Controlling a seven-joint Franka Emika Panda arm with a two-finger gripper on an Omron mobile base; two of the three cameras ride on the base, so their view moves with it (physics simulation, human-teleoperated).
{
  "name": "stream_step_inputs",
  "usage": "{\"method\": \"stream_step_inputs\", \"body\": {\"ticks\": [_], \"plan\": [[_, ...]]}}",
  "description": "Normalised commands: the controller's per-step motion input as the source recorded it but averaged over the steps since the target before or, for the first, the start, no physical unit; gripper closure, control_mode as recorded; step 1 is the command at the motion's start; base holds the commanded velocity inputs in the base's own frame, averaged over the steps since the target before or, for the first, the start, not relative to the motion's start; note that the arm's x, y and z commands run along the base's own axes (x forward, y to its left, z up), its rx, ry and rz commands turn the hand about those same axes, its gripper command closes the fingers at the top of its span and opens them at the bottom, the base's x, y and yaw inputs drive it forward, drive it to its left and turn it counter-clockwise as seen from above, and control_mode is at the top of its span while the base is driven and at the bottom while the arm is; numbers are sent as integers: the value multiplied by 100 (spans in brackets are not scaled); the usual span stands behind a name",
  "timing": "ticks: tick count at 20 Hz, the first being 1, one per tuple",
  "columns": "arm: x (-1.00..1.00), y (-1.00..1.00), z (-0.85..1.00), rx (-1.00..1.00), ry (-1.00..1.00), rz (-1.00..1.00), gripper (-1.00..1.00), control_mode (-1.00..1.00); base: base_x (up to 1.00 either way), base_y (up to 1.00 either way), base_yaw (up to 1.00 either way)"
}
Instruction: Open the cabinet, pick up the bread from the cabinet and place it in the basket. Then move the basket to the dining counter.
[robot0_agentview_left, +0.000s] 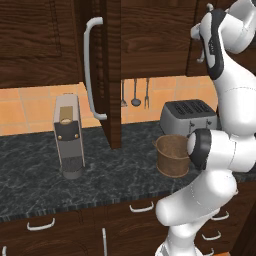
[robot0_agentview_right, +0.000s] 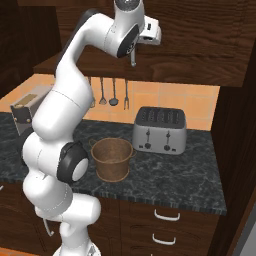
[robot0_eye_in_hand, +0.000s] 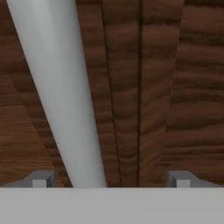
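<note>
1. Left base view: the cabinet (robot0_agentview_left: 45, 40) is seen across the top of the frame, and one of its doors (robot0_agentview_left: 112, 75) is swung out edge-on at centre, its curved silver handle (robot0_agentview_left: 90, 70) facing left.
2. The basket (robot0_agentview_left: 171, 155) is set on the black worktop (robot0_agentview_left: 35, 175) at centre right, just in front of the silver toaster (robot0_agentview_left: 189, 116) and partly covered by the arm's dark elbow joint.
3. A grey coffee machine (robot0_agentview_left: 68, 135) is stood on the worktop at left, well apart from the basket, with the open door's edge between them.
4. Three utensils (robot0_agentview_left: 135, 93) are hung on the tiled wall behind the open door.
5. In the right base view the basket (robot0_agentview_right: 112, 159) is found at centre, just left of the toaster (robot0_agentview_right: 160, 130), with the arm's lower links close on its left.
6. The gripper (robot0_agentview_right: 150, 31) is raised to the upper centre of that frame, against the dark cabinet front (robot0_agentview_right: 200, 35).
7. In the hand view the fingertips (robot0_eye_in_hand: 41, 179) are spread wide at the bottom corners, and nothing is pinched between them.
8. A thick silver handle (robot0_eye_in_hand: 61, 87) is seen slanting from upper left down to lower centre, lying between the fingers but nearer the left one; contact cannot be told.
9. Dark wood panelling (robot0_eye_in_hand: 175, 87) with vertical grooves is seen behind the handle.
10. Drawers with short silver pulls (robot0_agentview_left: 142, 206) are seen below the worktop.
</note>
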Motion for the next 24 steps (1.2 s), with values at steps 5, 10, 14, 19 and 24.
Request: {"method": "stream_step_inputs", "body": {"ticks": [5,10,14,19,24], "plan": [[19,15,-6,0,-3,0,-100,-100,0,0,0],[10,16,-5,0,-3,0,100,-100,0,0,0],[8,14,-1,0,-7,0,100,-100,0,0,0],[-14,10,-4,0,-7,1,100,-100,0,0,0],[-97,-44,-11,1,-18,5,100,-100,0,0,0]]}}
